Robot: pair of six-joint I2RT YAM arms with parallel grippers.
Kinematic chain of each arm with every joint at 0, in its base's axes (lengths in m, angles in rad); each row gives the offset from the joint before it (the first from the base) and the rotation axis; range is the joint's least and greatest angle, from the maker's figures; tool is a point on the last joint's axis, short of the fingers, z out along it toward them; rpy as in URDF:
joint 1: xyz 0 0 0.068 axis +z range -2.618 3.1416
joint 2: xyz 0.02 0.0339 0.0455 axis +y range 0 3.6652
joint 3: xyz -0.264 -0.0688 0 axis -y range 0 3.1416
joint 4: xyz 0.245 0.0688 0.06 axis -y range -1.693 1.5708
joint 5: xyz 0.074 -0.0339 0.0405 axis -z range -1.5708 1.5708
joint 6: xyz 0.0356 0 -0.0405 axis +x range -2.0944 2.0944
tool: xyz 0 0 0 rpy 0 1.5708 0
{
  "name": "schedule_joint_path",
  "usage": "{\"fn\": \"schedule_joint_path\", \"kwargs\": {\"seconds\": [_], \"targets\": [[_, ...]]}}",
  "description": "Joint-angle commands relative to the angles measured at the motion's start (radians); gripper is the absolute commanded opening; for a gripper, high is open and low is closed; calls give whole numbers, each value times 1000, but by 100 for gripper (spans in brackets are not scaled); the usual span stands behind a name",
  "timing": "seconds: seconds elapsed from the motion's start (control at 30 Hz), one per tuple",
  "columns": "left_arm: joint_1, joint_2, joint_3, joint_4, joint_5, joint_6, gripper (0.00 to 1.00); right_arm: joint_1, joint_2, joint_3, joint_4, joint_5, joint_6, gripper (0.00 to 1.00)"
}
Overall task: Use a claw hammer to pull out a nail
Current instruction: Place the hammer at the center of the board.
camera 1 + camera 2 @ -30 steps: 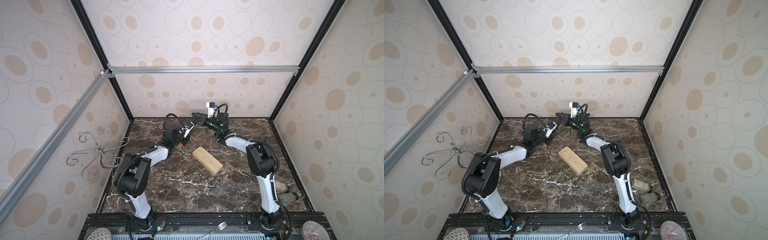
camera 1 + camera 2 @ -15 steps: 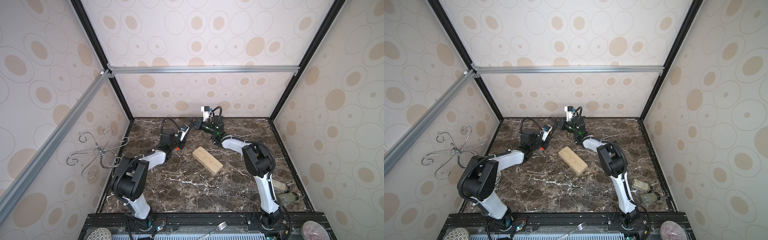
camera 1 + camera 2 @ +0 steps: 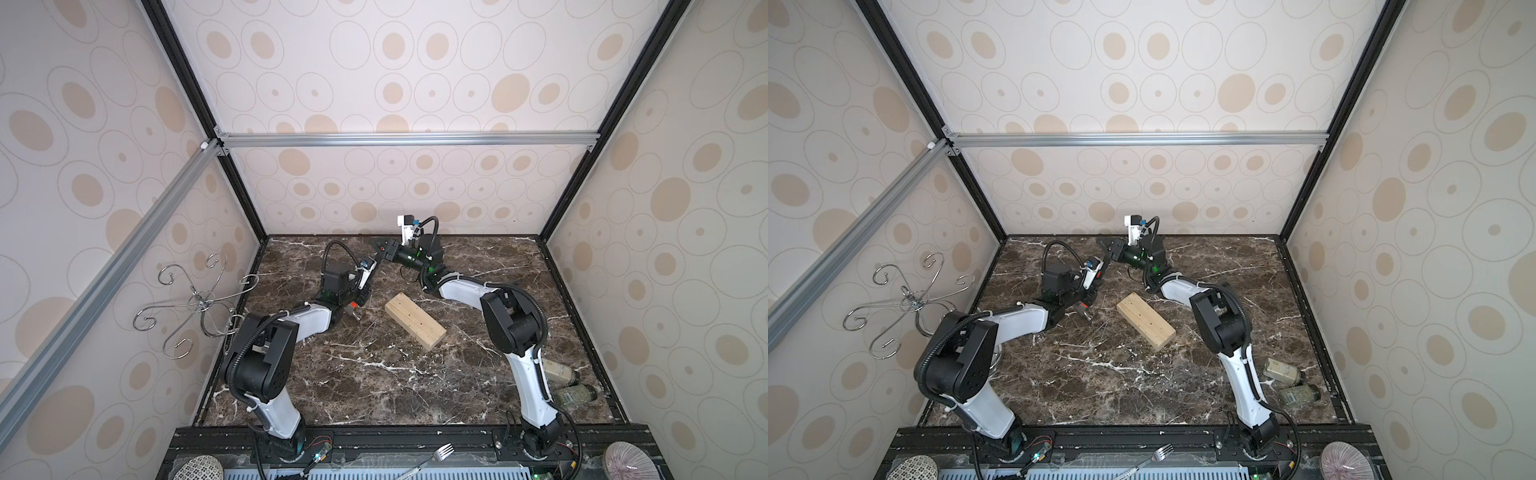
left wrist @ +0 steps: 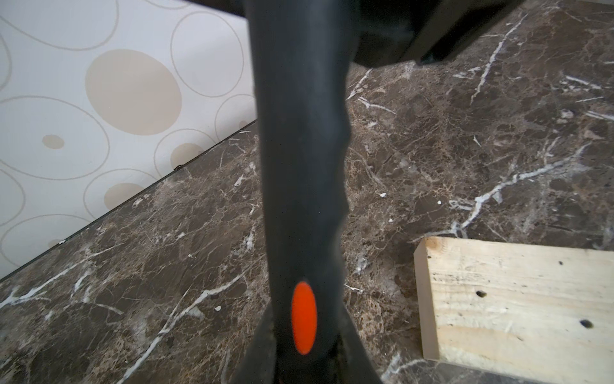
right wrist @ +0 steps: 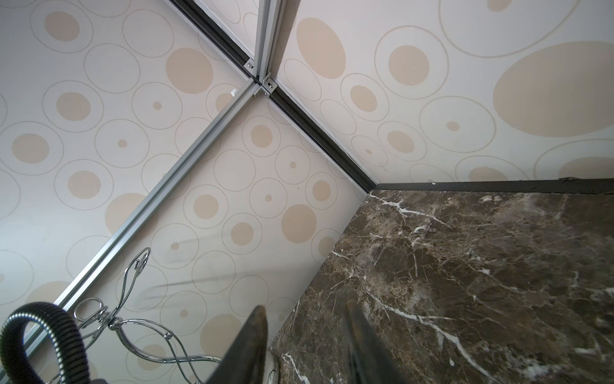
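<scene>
Left gripper [image 4: 300, 359] clamping claw hammer [image 4: 299, 166]

I see wide free marble table [image 3: 374, 386] toward the front edge, while the wood block [image 3: 414, 321] at centre and two jars [image 3: 569, 386] near the right edge obstruct.

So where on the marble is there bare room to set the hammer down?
The widest bare marble lies between the wood block and the front rail, between the two arm bases. It is crowded at the back, where the left gripper holds the claw hammer near the right gripper, and by the jars.
</scene>
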Motion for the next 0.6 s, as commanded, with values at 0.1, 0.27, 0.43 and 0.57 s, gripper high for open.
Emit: {"fn": "schedule_joint_path", "kwargs": {"seconds": [0.1,0.27,0.43,0.57], "targets": [[3,51,67,-104,-42,-6,6,-2,-101,14,-17,14,-141,57],[4,86,109,-136,-58,-4,6,-39,-170,12,-123,46,-270,65],[6,147,187,-214,-113,-9,5,-96,-243,-47,-132,106,-313,69],[10,201,254,-278,-111,8,6,-118,-310,-81,-175,118,-387,69]]}}
